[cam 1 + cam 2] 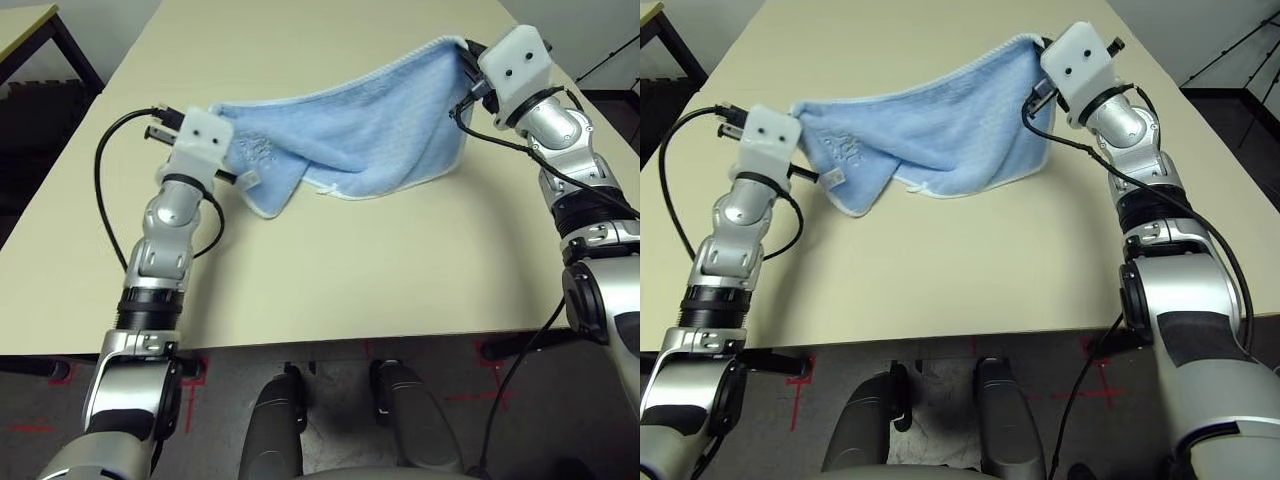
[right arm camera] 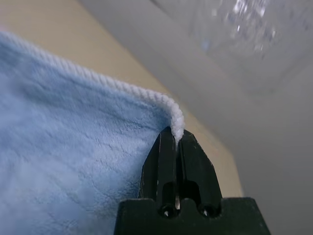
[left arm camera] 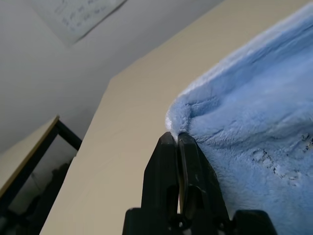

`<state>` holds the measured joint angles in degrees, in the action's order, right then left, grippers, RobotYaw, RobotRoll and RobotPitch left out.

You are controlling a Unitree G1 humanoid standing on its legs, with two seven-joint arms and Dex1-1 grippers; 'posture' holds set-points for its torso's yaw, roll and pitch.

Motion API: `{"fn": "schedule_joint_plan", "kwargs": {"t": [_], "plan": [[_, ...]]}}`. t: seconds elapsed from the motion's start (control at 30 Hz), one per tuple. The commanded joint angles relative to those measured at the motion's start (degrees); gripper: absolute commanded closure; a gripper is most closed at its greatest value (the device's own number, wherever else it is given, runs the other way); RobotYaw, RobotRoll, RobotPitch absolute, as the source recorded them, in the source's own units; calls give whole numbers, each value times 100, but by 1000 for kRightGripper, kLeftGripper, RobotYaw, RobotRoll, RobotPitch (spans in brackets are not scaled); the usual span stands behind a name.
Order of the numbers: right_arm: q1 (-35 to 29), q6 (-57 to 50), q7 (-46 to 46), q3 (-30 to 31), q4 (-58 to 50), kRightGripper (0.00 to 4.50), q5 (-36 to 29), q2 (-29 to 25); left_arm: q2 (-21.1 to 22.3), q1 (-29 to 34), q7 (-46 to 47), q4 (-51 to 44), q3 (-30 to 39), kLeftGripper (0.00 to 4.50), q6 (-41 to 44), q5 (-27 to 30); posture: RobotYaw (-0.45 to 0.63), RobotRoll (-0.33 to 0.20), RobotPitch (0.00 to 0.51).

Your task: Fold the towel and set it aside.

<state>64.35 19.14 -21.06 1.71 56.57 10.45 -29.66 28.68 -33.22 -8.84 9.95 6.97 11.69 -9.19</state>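
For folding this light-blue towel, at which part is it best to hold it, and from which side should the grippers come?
Best by its two upper corners, one from each outer side. The towel hangs stretched between the left gripper and the right gripper, each shut on a corner at the white stitched edging, where the cloth is thin enough to pinch. Its middle sags to the table, so corner grips probably keep the edges lined up.

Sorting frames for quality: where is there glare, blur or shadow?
Left eye view: even light, with a soft shadow under the hanging towel. Right wrist view: bright glare on the ceiling, background soft, right gripper sharp. Left wrist view: left gripper sharp, far wall soft.
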Motion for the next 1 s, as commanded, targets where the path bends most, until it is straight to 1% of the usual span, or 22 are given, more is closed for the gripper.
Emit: {"fn": "schedule_joint_plan", "kwargs": {"t": [0.03,0.17,0.37,0.5,0.53,0.77,1.0], "plan": [[76,-507,-111,-54,139,4500,-116,40,143,67,-171,-305,205,4460,311,197,-129,0,173],[288,-820,-38,-24,340,4500,-58,28,302,-46,-250,-390,379,4460,435,322,-123,0,168],[550,-1028,-4,-32,671,4500,-44,-7,507,-169,-582,-391,336,4460,731,463,-115,0,165],[594,-1341,-510,-122,621,4500,-243,-75,744,-215,-1295,-613,206,4460,1490,751,-122,0,168],[617,-1364,-576,-132,601,4500,-259,-118,831,-277,-1374,-615,196,4460,1536,747,-125,0,170],[907,-1241,-274,-154,708,4500,-224,-293,1221,-1003,-1400,-14,139,4460,1199,589,-135,0,167],[1140,-1031,50,-145,844,4500,-194,-346,1420,-1526,-1344,557,-4,4460,726,468,-145,0,161]]}}
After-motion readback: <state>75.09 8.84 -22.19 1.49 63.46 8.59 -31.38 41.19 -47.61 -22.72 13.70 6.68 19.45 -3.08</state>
